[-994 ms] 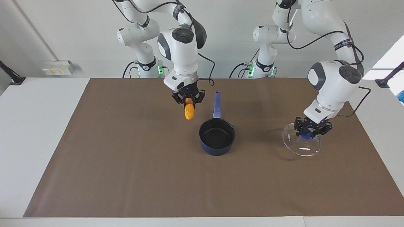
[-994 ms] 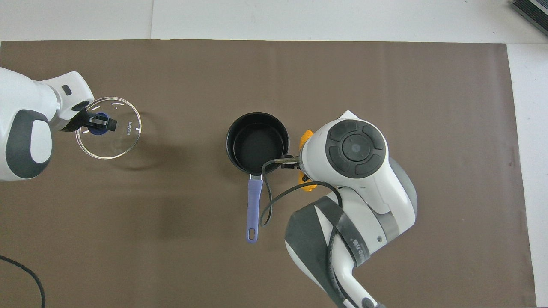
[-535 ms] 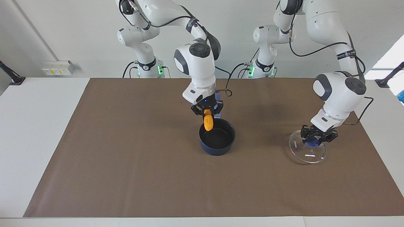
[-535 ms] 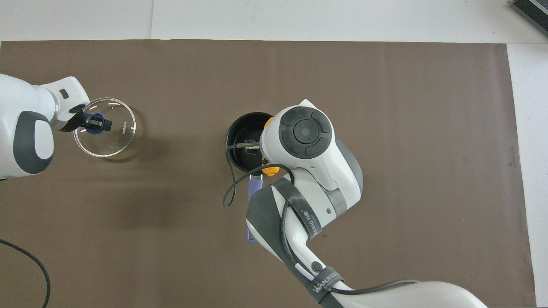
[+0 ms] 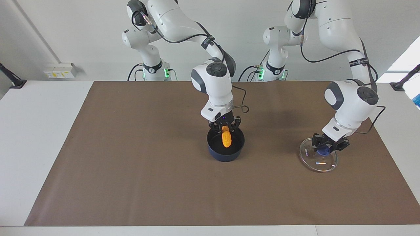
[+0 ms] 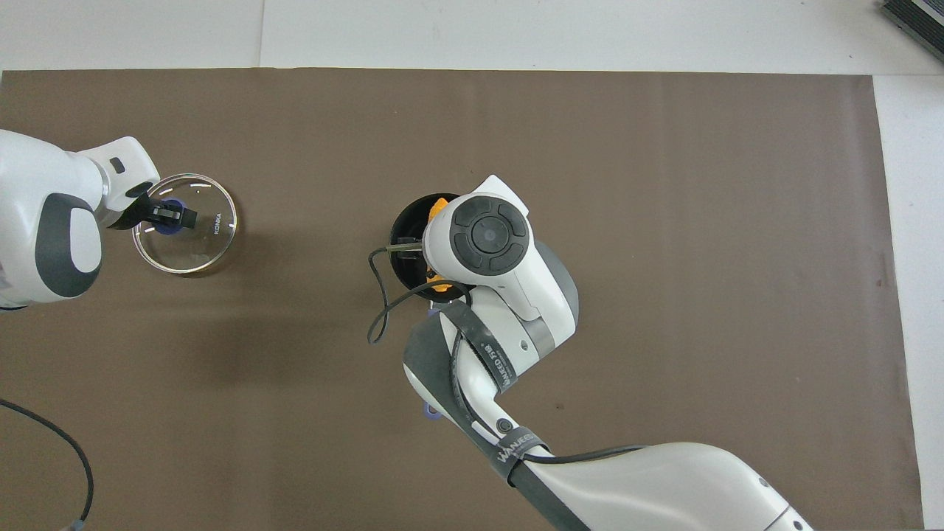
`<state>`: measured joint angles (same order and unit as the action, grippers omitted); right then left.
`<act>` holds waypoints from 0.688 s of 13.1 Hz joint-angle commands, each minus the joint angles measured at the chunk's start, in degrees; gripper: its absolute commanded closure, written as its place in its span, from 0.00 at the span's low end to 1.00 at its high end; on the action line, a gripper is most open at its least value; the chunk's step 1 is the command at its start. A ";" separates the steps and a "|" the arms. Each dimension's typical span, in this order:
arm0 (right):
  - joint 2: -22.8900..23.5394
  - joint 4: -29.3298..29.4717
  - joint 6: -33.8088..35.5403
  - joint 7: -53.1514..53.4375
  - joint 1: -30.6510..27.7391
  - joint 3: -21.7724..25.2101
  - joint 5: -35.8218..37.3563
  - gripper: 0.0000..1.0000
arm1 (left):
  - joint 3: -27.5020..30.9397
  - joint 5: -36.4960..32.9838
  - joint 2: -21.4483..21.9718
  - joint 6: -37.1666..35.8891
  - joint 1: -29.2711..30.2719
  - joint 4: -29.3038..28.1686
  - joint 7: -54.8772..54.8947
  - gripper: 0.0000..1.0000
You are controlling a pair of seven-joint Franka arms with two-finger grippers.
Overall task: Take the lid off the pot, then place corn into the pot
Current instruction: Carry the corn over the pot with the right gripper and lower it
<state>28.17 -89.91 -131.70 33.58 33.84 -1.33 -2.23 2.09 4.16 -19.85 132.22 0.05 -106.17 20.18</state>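
Observation:
The navy pot [image 5: 225,154] stands mid-mat, lid off. My right gripper [image 5: 225,128] is shut on the orange-yellow corn [image 5: 226,140] and holds it roughly level, front to back over the pot. In the overhead view the right wrist covers most of the pot [image 6: 403,230]; only bits of corn [image 6: 436,204] show. My left gripper [image 5: 328,146] is shut on the blue knob of the glass lid [image 5: 316,161], low at the mat toward the left arm's end. The lid [image 6: 198,249] and left gripper [image 6: 171,216] also show in the overhead view.
A brown mat [image 5: 131,170] covers the white table [image 5: 32,131]. The pot's handle is hidden under the right arm except for its tip [image 6: 430,413]. A cable loop [image 6: 380,310] hangs off the right wrist beside the pot.
My right gripper moved with the corn from beside the pot to over it and down toward it. My left gripper lowered the lid toward the mat and levelled it.

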 commanded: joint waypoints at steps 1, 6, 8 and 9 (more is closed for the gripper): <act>2.15 1.14 -2.77 1.05 -0.61 -0.34 -0.85 1.00 | -0.33 1.55 0.16 0.94 0.39 -0.44 0.92 1.00; 1.54 -1.32 -2.42 0.08 -0.35 -0.43 -0.94 1.00 | -0.33 1.64 0.16 -0.03 -0.05 -0.71 0.65 0.65; 1.27 -1.76 -2.33 -0.36 -0.26 -0.34 -0.85 1.00 | -0.33 1.64 0.16 -0.12 -0.14 -0.45 0.30 0.30; 1.27 -1.85 -2.24 -0.62 -0.26 -0.43 -0.94 0.86 | -0.33 1.64 0.16 -0.29 -0.49 -0.44 0.21 0.24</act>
<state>30.10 -90.63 -133.69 33.58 33.88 -1.36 -2.25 1.64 4.81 -20.34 132.13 0.04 -106.17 20.17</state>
